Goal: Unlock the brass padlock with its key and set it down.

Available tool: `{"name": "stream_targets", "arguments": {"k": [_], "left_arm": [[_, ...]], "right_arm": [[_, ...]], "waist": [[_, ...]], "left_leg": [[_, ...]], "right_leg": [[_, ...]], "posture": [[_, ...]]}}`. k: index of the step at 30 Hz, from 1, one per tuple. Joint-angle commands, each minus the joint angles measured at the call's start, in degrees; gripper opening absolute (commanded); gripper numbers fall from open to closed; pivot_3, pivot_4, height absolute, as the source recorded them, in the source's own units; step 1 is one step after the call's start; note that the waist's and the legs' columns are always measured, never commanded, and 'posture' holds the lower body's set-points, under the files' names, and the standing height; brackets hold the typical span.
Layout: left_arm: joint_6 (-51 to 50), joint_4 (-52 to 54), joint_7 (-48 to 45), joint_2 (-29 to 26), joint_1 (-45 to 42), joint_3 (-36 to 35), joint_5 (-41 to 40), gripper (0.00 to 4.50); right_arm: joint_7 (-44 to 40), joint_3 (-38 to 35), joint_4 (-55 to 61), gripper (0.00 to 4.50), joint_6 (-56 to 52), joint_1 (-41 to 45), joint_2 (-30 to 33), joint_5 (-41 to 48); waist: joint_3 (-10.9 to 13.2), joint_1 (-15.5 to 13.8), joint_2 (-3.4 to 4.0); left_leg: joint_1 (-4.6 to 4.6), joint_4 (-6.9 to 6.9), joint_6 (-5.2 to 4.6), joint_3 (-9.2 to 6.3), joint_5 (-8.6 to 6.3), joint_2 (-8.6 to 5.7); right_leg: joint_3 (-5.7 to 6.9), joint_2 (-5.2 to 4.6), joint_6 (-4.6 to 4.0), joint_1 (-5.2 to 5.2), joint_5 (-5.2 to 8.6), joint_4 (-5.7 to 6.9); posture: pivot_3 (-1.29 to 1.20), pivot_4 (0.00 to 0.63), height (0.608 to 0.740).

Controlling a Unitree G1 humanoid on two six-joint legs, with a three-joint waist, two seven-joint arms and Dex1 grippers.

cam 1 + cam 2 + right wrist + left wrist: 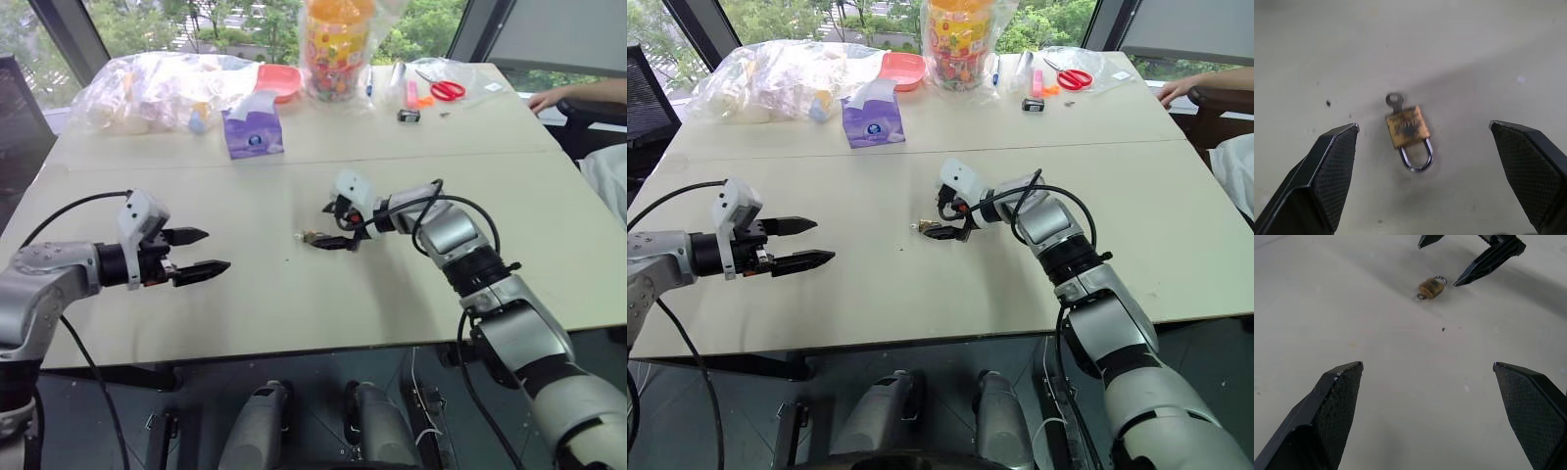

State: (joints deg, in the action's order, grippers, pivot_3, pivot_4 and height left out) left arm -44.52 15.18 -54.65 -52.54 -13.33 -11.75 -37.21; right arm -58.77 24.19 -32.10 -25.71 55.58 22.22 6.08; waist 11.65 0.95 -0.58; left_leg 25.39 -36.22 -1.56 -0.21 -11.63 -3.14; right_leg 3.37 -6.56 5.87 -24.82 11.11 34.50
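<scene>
Brass padlock (1409, 131) flat on tabletop (294, 304), key (1394, 101) in it. Right gripper (338, 227) just beside, jaws spread. Left gripper (196, 253) well left, jaws spread.

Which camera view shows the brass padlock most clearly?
The right wrist view: the padlock lies close between the open right hand, with its body, shackle and key distinct. The left wrist view shows it far off, small, near the right hand's fingertips. In both eye views it is a tiny speck on the table.
</scene>
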Motion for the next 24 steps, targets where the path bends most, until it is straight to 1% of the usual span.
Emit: {"name": "stream_targets", "arguments": {"k": [1, 6, 9, 12, 15, 17, 18, 20, 24], "left_arm": [[-0.4, 3.0, 1.6, 0.6, 0.8, -2.6, -1.4, 4.45], [-0.9, 4.3, 3.4, 1.5, 1.3, -2.4, -1.8, 4.45], [-1.0, 4.4, 3.8, 1.8, 1.2, -2.1, -1.7, 4.45], [-0.8, 4.3, 4.0, 1.9, 0.9, -1.5, -1.3, 4.5], [-0.7, 3.8, 4.0, 1.9, 0.2, -1.1, -1.1, 4.5], [-0.6, 3.5, 4.0, 2.0, -0.4, -0.7, -0.9, 4.5], [-0.6, 3.3, 3.9, 2.1, -0.6, -0.5, -0.8, 4.5], [-0.1, 1.9, 3.8, 2.9, -2.1, 0.4, -0.6, 4.5], [0.7, -4.8, 3.3, 8.5, -8.1, 1.6, -2.0, 4.5]], "right_arm": [[-1.6, -0.8, -3.0, 4.5, 3.2, 2.6, -1.7, -1.6], [-1.1, -1.9, -8.5, 4.5, 6.0, 4.0, -5.1, -3.4], [-0.7, -2.1, -11.5, 4.5, 8.0, 4.6, -6.4, -4.6], [-0.9, -2.2, -13.9, 3.64, 9.4, 4.9, -7.2, -5.9], [-1.2, -2.4, -14.7, 2.19, 10.4, 4.7, -7.5, -7.0], [-1.5, -2.5, -13.7, 1.06, 10.4, 4.0, -7.4, -7.6], [-1.6, -2.5, -13.1, 0.68, 10.4, 3.6, -7.3, -7.9], [-0.9, -2.8, -11.5, 0.71, 11.0, 3.1, -7.4, -8.2], [4.2, -3.0, -2.1, 0.71, 20.1, 1.1, -5.5, -11.5]], "waist": [[0.0, 0.0, 0.0], [0.0, 0.0, 0.0], [0.0, 0.1, 0.0], [0.0, 0.2, 0.0], [0.0, 0.1, 0.0], [0.0, 0.1, 0.0], [0.0, 0.1, 0.0], [0.0, 0.1, 0.0], [0.0, -0.1, 0.01]], "left_leg": [[-0.01, 0.0, 0.03, 0.0, 0.02, 0.01], [-0.05, -0.01, 0.25, 0.0, 0.15, 0.01], [-0.08, 0.01, 0.44, -0.05, 0.27, 0.07], [-0.12, 0.0, 0.49, -0.05, 0.31, 0.09], [-0.12, 0.0, 0.49, -0.05, 0.32, 0.09], [-0.13, 0.01, 0.5, -0.06, 0.32, 0.09], [-0.12, 0.01, 0.5, -0.06, 0.32, 0.09], [-0.12, 0.01, 0.5, -0.06, 0.32, 0.09], [-0.13, -0.03, 0.51, -0.07, 0.34, 0.07]], "right_leg": [[-0.01, 0.0, 0.0, -0.02, 0.0, 0.05], [-0.08, 0.0, -0.01, -0.26, 0.01, 0.64], [-0.08, 0.09, -0.04, -0.3, 0.01, 0.75], [-0.09, 0.12, -0.06, -0.3, 0.01, 0.82], [-0.1, 0.12, -0.07, -0.3, 0.01, 0.85], [-0.11, 0.12, -0.07, -0.3, 0.01, 0.84], [-0.11, 0.12, -0.07, -0.31, 0.01, 0.85], [-0.11, 0.12, -0.06, -0.31, 0.01, 0.85], [-0.1, 0.12, -0.06, -0.29, 0.0, 0.89]], "posture": [[0.0, 0.15, 0.74], [0.0, 0.15, 0.74], [0.0, 0.15, 0.74], [0.0, 0.15, 0.74], [0.0, 0.15, 0.74], [0.0, 0.15, 0.74], [0.0, 0.15, 0.74], [0.0, 0.15, 0.74], [0.0, 0.15, 0.74]]}}
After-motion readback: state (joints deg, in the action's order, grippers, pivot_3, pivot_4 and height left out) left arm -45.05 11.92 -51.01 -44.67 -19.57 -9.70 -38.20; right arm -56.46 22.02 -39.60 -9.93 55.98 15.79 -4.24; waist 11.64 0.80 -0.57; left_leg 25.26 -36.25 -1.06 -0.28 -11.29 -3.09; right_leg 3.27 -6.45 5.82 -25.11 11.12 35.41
